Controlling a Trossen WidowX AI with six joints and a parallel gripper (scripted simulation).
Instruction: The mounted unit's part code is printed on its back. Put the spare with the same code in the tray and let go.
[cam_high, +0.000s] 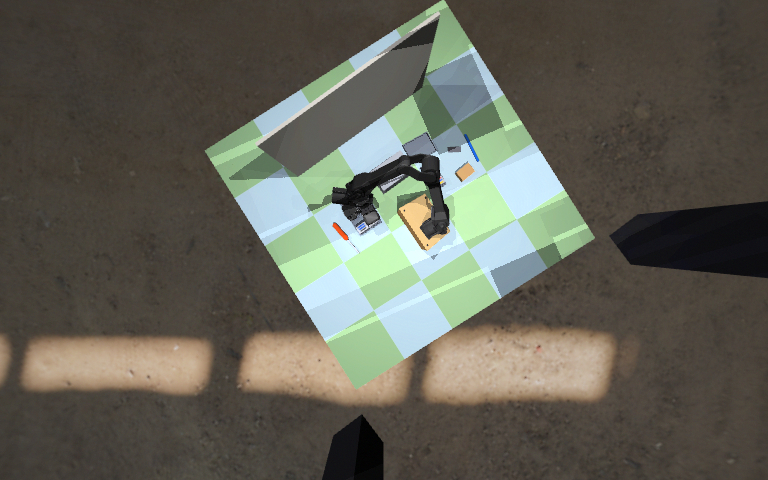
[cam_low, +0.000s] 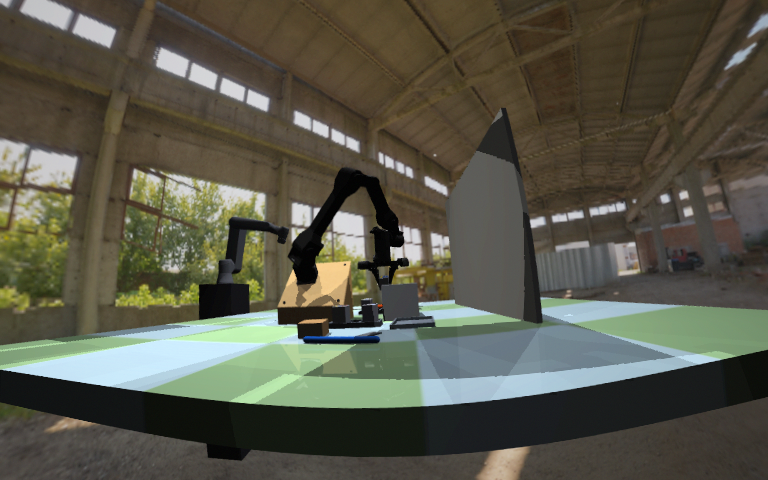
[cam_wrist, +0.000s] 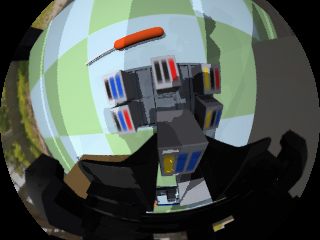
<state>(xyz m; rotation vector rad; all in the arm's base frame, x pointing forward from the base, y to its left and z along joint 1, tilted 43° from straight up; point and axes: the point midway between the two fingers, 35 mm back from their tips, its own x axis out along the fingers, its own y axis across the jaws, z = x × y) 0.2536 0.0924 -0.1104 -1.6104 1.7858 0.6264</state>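
My gripper (cam_high: 370, 217) (cam_low: 385, 281) (cam_wrist: 174, 135) is shut on a dark grey spare (cam_wrist: 181, 124) with one yellow and two blue stripes, held above the rack (cam_wrist: 145, 89). Other spares remain in the rack: one black-blue-blue (cam_wrist: 114, 87), one black-blue-red (cam_wrist: 123, 119), one black-black-red (cam_wrist: 165, 71), one with yellow and red (cam_wrist: 211, 78), and one with yellow and blue (cam_wrist: 213, 116). The shallow grey tray (cam_high: 419, 145) (cam_low: 412, 323) is away from the gripper, beyond the arm's elbow in the top view. The mounted unit's back code cannot be made out.
A wooden wedge (cam_high: 413, 216) (cam_low: 328, 283) stands under the arm's base. A tall grey panel (cam_high: 362, 96) (cam_low: 487, 226) and smaller upright grey panel (cam_low: 399, 301) stand nearby. An orange screwdriver (cam_high: 340, 230) (cam_wrist: 140, 38), brown block (cam_high: 464, 171) (cam_low: 313, 328) and blue pen (cam_high: 471, 147) (cam_low: 341, 339) lie around.
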